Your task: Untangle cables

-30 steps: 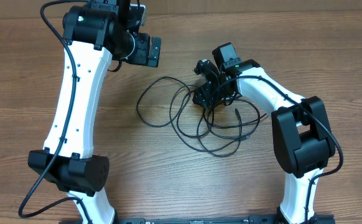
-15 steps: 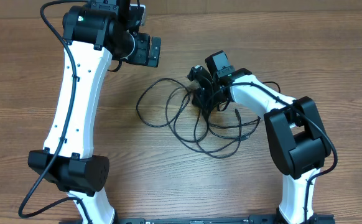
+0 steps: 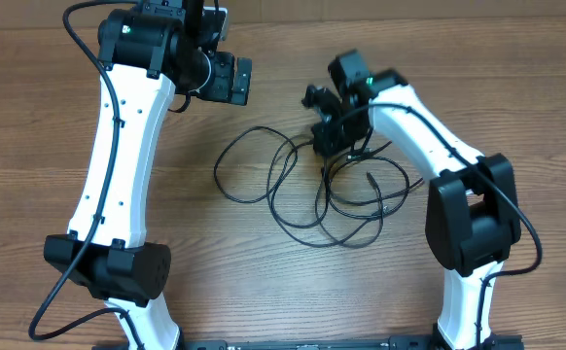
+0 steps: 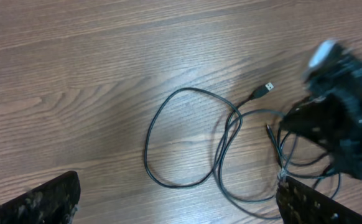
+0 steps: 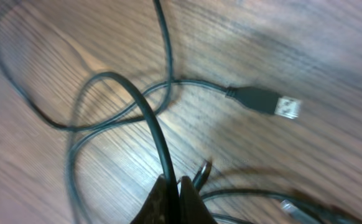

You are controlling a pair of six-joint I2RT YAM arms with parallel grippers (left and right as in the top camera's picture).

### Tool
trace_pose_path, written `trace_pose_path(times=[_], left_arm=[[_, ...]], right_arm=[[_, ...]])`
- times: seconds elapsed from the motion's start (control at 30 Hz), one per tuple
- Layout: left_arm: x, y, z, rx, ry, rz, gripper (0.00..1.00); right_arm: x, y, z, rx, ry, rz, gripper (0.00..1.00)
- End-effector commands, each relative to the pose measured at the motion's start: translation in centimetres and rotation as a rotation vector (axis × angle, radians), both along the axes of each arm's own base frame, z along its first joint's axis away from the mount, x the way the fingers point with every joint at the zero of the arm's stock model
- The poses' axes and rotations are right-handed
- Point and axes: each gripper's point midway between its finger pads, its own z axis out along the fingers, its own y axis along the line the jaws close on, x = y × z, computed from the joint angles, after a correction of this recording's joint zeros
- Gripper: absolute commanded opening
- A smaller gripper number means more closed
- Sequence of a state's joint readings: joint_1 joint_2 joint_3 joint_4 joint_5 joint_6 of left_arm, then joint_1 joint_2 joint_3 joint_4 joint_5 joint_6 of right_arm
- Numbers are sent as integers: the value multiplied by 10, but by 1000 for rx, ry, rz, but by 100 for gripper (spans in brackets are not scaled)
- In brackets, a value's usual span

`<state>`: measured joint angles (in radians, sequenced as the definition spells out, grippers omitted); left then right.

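The right claw [image 5: 173,188] is clamped shut on one of the thin black cables [image 3: 334,199], the strand rising in a steep arc from between its closed fingertips, as seen from the right wrist. Just beyond the right claw, a silver-tipped USB plug [image 5: 273,103] lies flat on the wooden desk [image 5: 330,37], and its lead runs off to cross other strands. A second, blurred plug end lies close beside the right claw at the lower edge of that view.

From overhead, the rest of the cables spread out from the right claw in overlapping loops on the desk. Most lie on the base side of the right claw, and one wide loop reaches out to its left. The strands bunch and cross most densely directly under the right claw, and a small dark plug end lies just to its right among them.

Well apart from the right claw, to its left and farther from the robot's base, the left claw [image 3: 236,83] hangs above bare desk. Its fingers [image 4: 43,200] are spread wide and grip nothing. In the left wrist view the right claw is a dark blur over the knot, with the wide loop and the USB plug lying to its left
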<state>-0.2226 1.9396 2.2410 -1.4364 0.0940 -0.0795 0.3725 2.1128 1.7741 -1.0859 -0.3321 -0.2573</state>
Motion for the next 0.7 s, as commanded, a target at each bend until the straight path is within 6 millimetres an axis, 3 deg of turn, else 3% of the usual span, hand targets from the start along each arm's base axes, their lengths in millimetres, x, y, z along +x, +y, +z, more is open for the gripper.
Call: trace_pose_path(times=[0.0,0.03,0.17,0.4,0.67], left_arm=[[-2,-1,13,-22,-30,8,100],[-2,-1,13,-22,-30,8,100],[-2,-1,13,-22,-30,8,100],[-2,-1,13,-22,-30,7,100],[-2,-1,13,-22,-30,8,100]], right_arm=[[16,4,50,27,-72,-6,4],[16,4,73,31,-82,-6,4],[12,2,126,42,-125,-8,4],[2,-31,222,-28,-300,-133,4],[-20,-57,356,102,-688,-263,4]])
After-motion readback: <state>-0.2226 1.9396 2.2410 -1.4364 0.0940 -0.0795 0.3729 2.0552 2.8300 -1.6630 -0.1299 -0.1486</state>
